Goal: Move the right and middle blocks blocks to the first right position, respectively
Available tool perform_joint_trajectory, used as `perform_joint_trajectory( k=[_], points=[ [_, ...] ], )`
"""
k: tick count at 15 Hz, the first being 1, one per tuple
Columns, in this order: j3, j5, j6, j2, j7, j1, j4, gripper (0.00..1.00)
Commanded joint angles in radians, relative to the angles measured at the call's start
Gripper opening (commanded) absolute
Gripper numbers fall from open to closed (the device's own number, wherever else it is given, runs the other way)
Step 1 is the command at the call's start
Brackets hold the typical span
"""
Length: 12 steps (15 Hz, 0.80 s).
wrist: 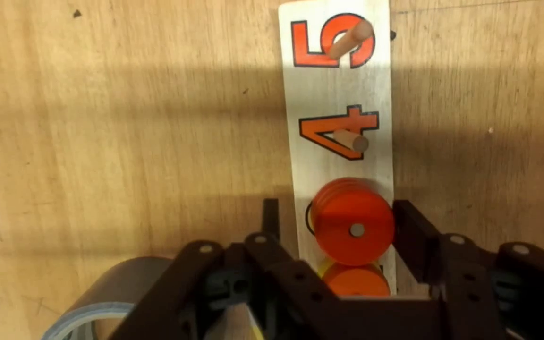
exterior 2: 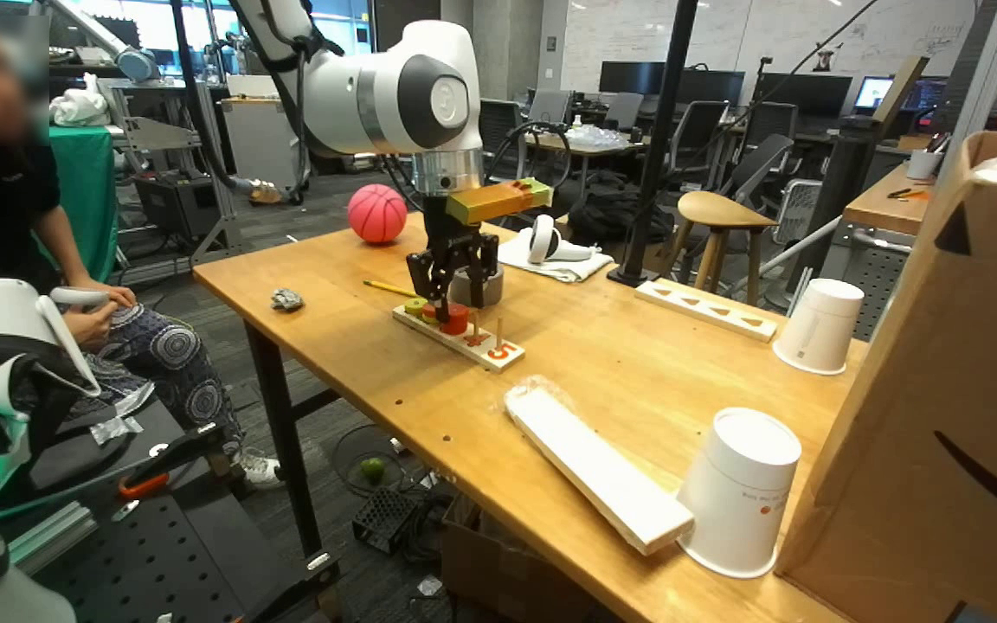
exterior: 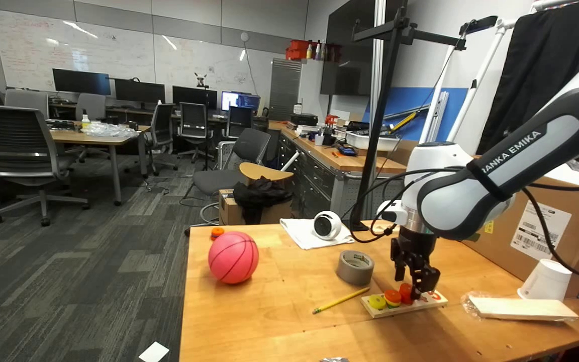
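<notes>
The right block, a red round stack (wrist: 353, 222), sits on a peg of the wooden number board (wrist: 340, 174), beside the bare pegs at 4 and 5. Behind it stands the middle block, orange on top with yellow beneath (wrist: 357, 281), partly hidden by my gripper in the wrist view. My gripper (wrist: 334, 210) points down around the red stack, its jaws apart. One finger (wrist: 416, 241) lies against or very close to the red side; a visible gap separates the opposite finger (wrist: 270, 217) from it. In both exterior views the gripper (exterior 2: 464, 311) is low over the board.
A yellow-green stack (exterior: 377, 301) occupies the board's end. Close by are a tape roll (exterior: 355, 267) and a pencil (exterior: 341, 300). A pink ball (exterior: 233, 257), wrapped wooden piece (exterior 2: 594, 467), paper cups (exterior 2: 741, 493) and cardboard box (exterior 2: 940, 389) also stand on the table.
</notes>
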Motion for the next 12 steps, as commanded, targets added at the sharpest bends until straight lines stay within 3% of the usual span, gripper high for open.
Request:
perform_joint_trajectory(
  k=[1,3,5,12],
  points=[
    [-0.003,-0.034,-0.028,-0.008,0.047,0.001,0.015,0.34],
    [-0.013,-0.058,-0.032,-0.008,0.067,0.001,0.014,0.2],
    [-0.019,-0.085,-0.035,-0.007,0.084,0.0,0.015,0.24],
    [-0.026,-0.16,-0.053,-0.019,0.121,0.002,0.026,0.24]
  ],
)
